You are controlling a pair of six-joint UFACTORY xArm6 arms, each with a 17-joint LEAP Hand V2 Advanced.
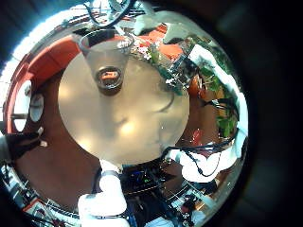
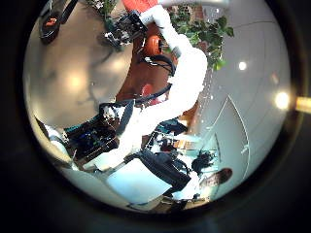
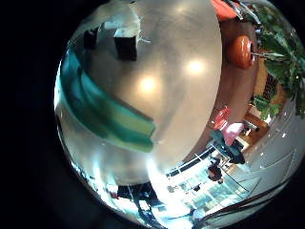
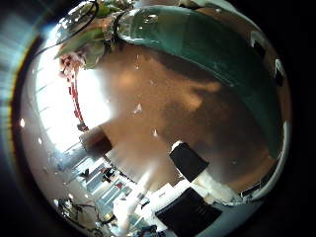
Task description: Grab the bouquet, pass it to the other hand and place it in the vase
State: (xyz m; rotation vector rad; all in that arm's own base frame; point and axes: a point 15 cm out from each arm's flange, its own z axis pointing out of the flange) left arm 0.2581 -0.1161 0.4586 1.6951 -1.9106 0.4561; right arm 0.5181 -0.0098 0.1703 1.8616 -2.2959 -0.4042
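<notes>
In the left little finger side palm view the vase [image 1: 111, 76] stands upright on the round table [image 1: 104, 123]. The right hand [image 1: 182, 69] hovers beside the table's edge, away from the vase, with the bouquet [image 1: 156, 44] at it. In the right thumb side palm view the bouquet's long stem bundle [image 4: 212, 49] runs close across the palm, with flowers and leaves [image 4: 87, 44] at its end. The same bundle [image 3: 105, 107] crosses the right little finger side palm view. The left hand's fingers [image 2: 95, 136] are relaxed and hold nothing. The left thumb side palm view also shows the right hand [image 2: 126, 29].
The right arm [image 2: 185, 68] reaches over the table [image 2: 73, 83]. Potted plants [image 1: 213, 66] and seats [image 3: 240, 50] stand beyond the table's edge. The dark shapes by the right palm are the hand's own fingertips.
</notes>
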